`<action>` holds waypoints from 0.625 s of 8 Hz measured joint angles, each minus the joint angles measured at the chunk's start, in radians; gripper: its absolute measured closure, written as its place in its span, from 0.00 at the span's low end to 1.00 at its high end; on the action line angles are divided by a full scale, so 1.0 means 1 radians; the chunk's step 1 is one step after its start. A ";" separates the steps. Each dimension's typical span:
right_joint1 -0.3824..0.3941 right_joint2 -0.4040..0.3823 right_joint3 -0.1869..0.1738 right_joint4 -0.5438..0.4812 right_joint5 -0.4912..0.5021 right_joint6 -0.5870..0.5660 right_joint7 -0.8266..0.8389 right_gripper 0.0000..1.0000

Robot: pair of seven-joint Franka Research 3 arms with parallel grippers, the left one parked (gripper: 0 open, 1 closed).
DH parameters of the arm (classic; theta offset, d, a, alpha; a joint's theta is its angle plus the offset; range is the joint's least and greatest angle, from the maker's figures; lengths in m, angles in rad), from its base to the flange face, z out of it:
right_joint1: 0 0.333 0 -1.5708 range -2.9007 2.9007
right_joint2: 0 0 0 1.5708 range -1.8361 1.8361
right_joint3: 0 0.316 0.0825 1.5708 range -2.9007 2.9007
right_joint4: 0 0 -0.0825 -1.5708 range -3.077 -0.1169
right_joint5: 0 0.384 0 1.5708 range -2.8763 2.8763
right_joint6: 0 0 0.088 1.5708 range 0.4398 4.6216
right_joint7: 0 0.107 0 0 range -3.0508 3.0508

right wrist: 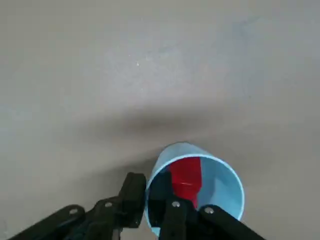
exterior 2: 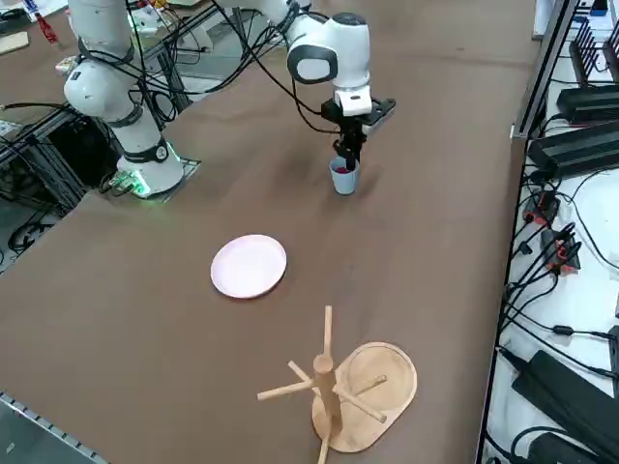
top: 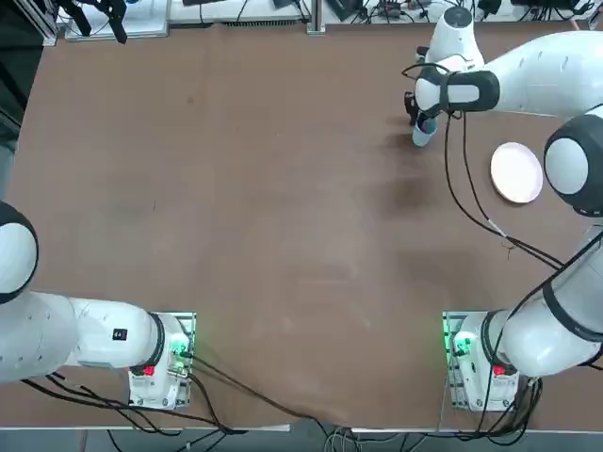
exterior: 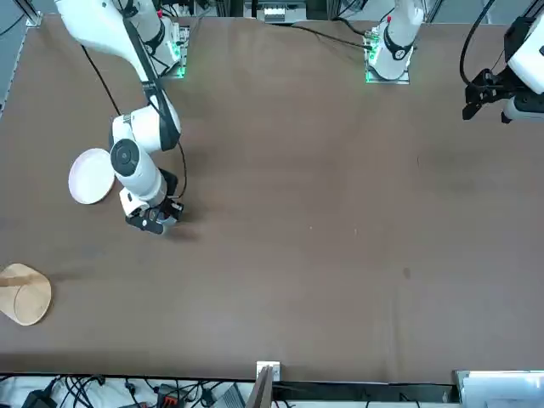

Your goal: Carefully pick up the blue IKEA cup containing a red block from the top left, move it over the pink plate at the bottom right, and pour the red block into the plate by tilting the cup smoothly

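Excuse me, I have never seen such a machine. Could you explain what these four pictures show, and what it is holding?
These are two white robot arms at a brown table. Only the right arm works here. One picture looks down from overhead, one faces the robot from across the table, one looks from its right side, and one comes from a camera on the working arm's wrist.

The right gripper is a two-finger clamp. It is shut on the rim of a blue cup, one finger inside and one outside. The cup stands upright on the table, and a red block lies inside it.

Apart from the cup lies a pale pink plate. Nearer the table's edge stands a wooden rack with pegs on an oval base.
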 joint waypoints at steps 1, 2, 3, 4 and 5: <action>0.000 -0.003 -0.002 0.001 0.000 -0.002 0.008 0.97; -0.001 -0.003 -0.002 0.001 0.000 -0.002 0.010 0.97; 0.000 -0.003 -0.002 0.001 -0.002 -0.003 0.010 0.97; 0.000 -0.004 -0.002 0.003 -0.004 -0.009 0.006 0.97; -0.001 -0.005 -0.002 0.007 -0.004 -0.025 -0.004 0.97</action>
